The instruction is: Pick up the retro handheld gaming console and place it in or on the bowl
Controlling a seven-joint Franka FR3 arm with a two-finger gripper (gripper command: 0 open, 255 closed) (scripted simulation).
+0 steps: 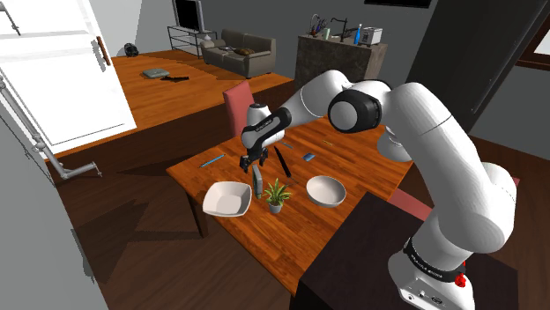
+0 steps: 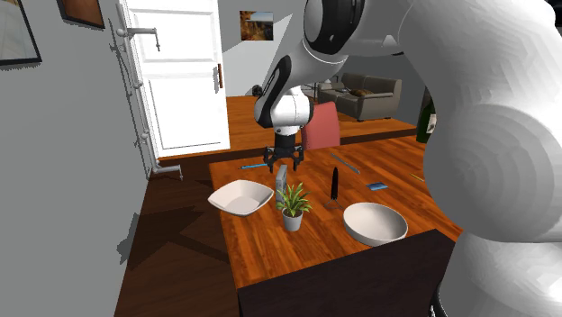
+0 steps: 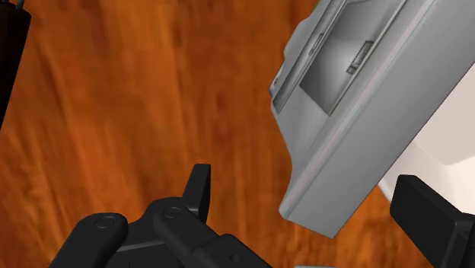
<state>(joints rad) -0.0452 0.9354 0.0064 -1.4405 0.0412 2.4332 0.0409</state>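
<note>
The handheld console (image 1: 257, 181) is a plain grey slab that stands on end on the wooden table (image 1: 353, 163), between a white square bowl (image 1: 226, 199) and a small potted plant (image 1: 276, 195). My black gripper (image 1: 253, 161) hangs just above its top end, open. From the second exterior view the gripper (image 2: 282, 158) sits directly over the console (image 2: 281, 178), with the square bowl (image 2: 240, 197) beside it. In the wrist view the console (image 3: 342, 114) reaches in between the spread fingers (image 3: 199, 190), near one and clear of the other; neither clasps it.
A round white bowl (image 1: 325, 190) lies on the plant's other side. A black stick-like object (image 1: 282, 160), a blue pen (image 1: 211, 160) and a small blue item (image 1: 309, 157) lie on the table farther back. A pink chair (image 1: 236, 101) stands at the far edge.
</note>
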